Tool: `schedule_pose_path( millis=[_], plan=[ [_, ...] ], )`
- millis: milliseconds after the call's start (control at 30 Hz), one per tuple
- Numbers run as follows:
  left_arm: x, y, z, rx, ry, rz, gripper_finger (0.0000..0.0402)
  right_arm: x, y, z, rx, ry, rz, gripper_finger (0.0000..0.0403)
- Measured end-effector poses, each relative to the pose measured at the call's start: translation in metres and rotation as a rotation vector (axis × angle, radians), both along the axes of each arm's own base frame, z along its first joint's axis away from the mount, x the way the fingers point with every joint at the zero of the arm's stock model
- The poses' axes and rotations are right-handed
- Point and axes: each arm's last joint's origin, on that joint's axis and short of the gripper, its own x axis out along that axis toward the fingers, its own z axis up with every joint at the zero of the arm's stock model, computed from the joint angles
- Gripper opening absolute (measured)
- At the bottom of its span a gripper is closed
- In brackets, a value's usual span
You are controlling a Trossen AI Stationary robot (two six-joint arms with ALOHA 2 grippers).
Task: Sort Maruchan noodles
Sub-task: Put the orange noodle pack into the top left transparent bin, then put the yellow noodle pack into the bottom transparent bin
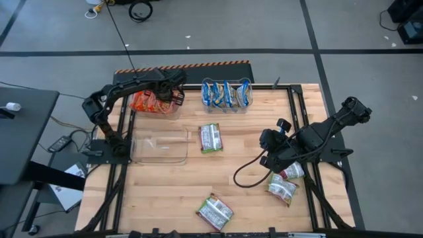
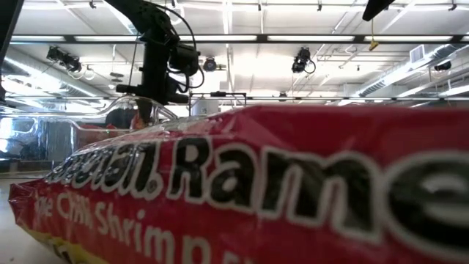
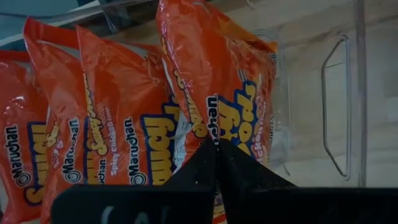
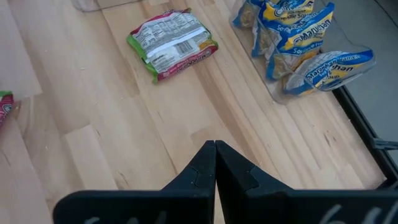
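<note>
The left end effector (image 1: pixel 173 94), fingers pressed together and holding an orange packet, sits at the upper left of the high view over the clear bin (image 1: pixel 173 108) of orange packets (image 1: pixel 149 101). The right end effector (image 1: pixel 267 139), closed and empty, hangs above the tabletop (image 1: pixel 251 198) at centre right. Blue packets (image 1: pixel 226 94) stand in a bin at upper centre; green packets (image 1: pixel 211 137) lie scattered at centre, bottom and lower right.
</note>
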Motion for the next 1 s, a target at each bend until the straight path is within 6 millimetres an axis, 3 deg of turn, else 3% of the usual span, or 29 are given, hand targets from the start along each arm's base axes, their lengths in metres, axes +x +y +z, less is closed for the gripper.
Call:
schedule_pose_path(
  millis=[300,433,533,667,800,900,1000],
  plan=[
    [0.003,-0.011,0.002,-0.131,-0.064,-0.064,0.0095,0.0,0.0,0.0,0.0,0.0,0.001,0.0012],
    [-0.003,-0.027,0.02,-0.14,-0.083,-0.097,0.0122,0.0,0.0,0.0,-0.003,0.004,0.003,0.0012],
    [-0.011,-0.045,0.045,-0.113,-0.149,-0.136,0.0129,0.0,0.0,0.0,-0.014,0.016,0.021,0.0012],
    [-0.013,-0.085,0.081,-0.071,-0.352,-0.28,0.013,0.0,0.0,0.0,-0.026,0.012,0.028,0.0012],
    [0.001,-0.134,0.107,0.014,-0.559,-0.454,0.013,0.002,0.001,0.001,-0.038,-0.02,0.032,0.0012],
    [0.016,-0.172,0.119,0.113,-0.687,-0.548,0.013,0.003,0.004,0.002,-0.027,-0.04,0.046,0.0012],
    [0.033,-0.204,0.12,0.206,-0.771,-0.532,0.013,0.002,0.011,0.002,-0.012,-0.061,0.074,0.0012]
  ],
)
